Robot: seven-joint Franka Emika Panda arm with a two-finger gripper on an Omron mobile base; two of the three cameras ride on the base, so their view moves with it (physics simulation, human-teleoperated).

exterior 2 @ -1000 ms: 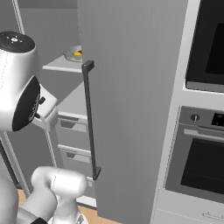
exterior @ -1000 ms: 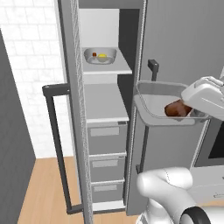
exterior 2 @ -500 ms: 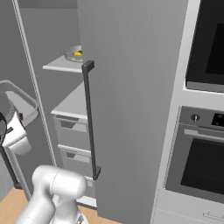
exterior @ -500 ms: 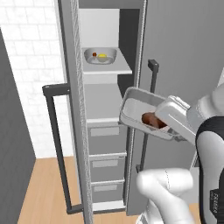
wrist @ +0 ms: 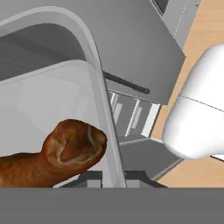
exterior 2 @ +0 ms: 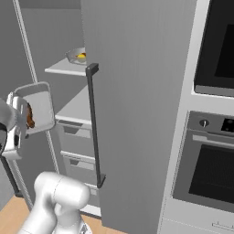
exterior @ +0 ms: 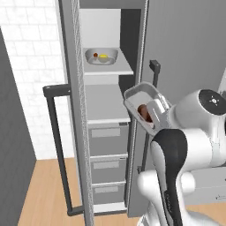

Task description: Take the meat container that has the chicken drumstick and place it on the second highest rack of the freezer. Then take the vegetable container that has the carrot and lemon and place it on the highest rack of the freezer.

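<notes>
My gripper (exterior: 155, 115) is shut on the rim of the meat container (exterior: 134, 95), a pale grey tray. It hangs steeply tilted just right of the open freezer (exterior: 70, 88), level with the lower white shelf (exterior: 106, 106). The reddish-brown chicken drumstick (exterior: 144, 110) lies in it against the low side. From the right the tray (exterior 2: 41, 105) faces the camera with the drumstick (exterior 2: 30, 116) by my gripper (exterior 2: 20, 119). The hand view has the drumstick (wrist: 65, 151) against the tray wall (wrist: 94, 65). The vegetable container (exterior: 101, 56) with the yellow lemon (exterior: 103, 56) sits on the top shelf (exterior: 110, 69); the carrot is unclear.
The freezer's door stands open to the left with a dark bar handle (exterior: 56, 145). Three grey drawers (exterior: 106, 132) lie under the lower shelf. A tall grey panel with a dark handle (exterior 2: 93, 123) stands right of the opening, and an oven (exterior 2: 212, 169) beyond it.
The arm has swung left and carried the tray with the drumstick from beside the grey panel toward the freezer opening. The tray has tipped more steeply.
</notes>
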